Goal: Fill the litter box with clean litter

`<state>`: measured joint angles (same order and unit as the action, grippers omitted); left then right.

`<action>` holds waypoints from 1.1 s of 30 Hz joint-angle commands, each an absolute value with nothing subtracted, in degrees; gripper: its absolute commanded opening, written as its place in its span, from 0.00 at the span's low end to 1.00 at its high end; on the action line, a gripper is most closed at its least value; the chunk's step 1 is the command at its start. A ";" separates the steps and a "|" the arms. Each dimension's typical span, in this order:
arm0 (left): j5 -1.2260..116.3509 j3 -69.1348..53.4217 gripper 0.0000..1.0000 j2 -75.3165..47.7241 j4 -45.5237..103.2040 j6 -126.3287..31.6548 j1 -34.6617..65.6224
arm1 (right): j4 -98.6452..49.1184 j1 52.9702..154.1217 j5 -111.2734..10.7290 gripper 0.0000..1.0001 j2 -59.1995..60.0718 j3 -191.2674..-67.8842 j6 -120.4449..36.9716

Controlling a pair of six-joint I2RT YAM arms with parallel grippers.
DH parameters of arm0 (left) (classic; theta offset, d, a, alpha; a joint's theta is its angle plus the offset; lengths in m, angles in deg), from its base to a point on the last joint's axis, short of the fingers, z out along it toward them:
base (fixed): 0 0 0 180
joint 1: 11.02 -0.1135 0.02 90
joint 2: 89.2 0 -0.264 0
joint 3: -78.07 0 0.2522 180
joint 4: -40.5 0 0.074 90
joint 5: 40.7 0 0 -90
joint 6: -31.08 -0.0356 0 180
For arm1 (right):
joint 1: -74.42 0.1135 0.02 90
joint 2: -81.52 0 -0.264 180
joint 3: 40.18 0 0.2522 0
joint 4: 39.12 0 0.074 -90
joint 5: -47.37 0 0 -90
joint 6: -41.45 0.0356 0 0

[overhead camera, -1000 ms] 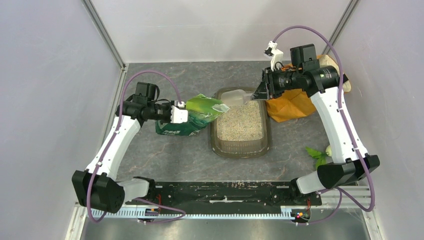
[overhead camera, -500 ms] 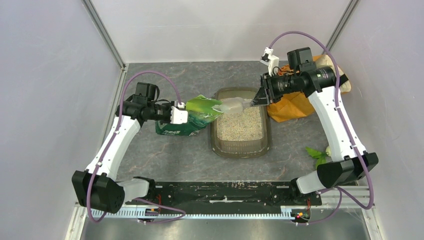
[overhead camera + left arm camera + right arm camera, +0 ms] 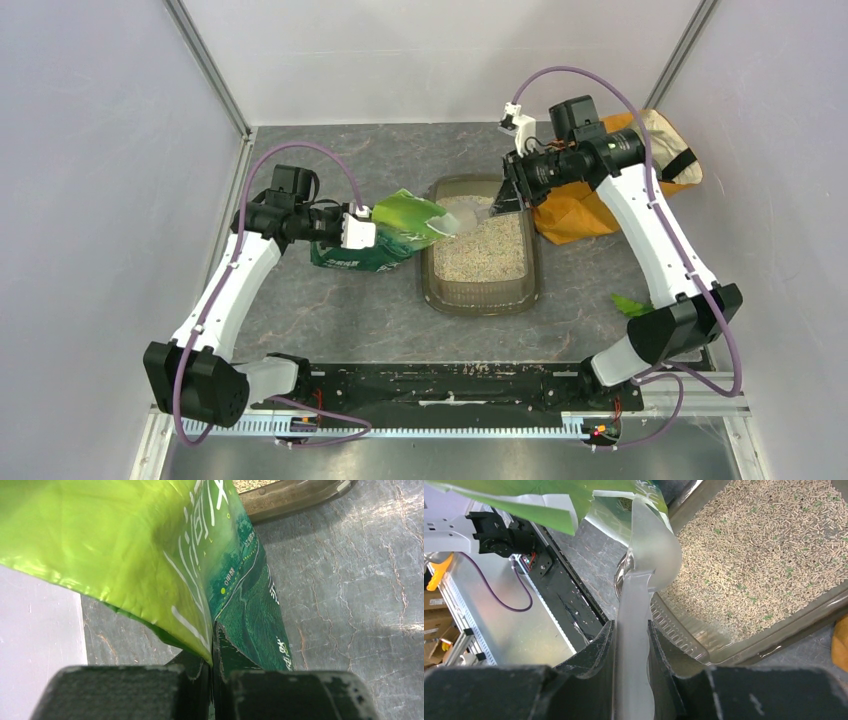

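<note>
At mid-table the litter box [image 3: 480, 304] lay with clean litter [image 3: 485, 250] covering most of its floor, thinner at the far end; filling looked well along, not finished. Beside its left rim the green pouch [image 3: 395, 228] leaned toward it, its edge pinched by the left gripper [image 3: 212, 672]. The right gripper [image 3: 631, 640] clamped the handle of a clear scoop [image 3: 649, 555], bowl at the pouch mouth.
</note>
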<state>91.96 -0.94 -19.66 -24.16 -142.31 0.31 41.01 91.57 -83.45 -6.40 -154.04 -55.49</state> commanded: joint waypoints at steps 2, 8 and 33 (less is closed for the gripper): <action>95.36 -2.13 0.02 -22.05 -21.95 -145.18 0.40 | 38.82 95.09 -79.26 0.00 -8.64 -155.99 -56.54; 94.58 -2.22 0.02 -23.38 -21.95 -145.22 1.45 | 36.25 98.27 -74.44 0.00 -12.45 -158.33 -47.25; 96.24 -3.01 0.02 -28.68 -21.25 -143.47 3.78 | 30.78 109.20 -65.49 0.00 -23.75 -162.74 -22.97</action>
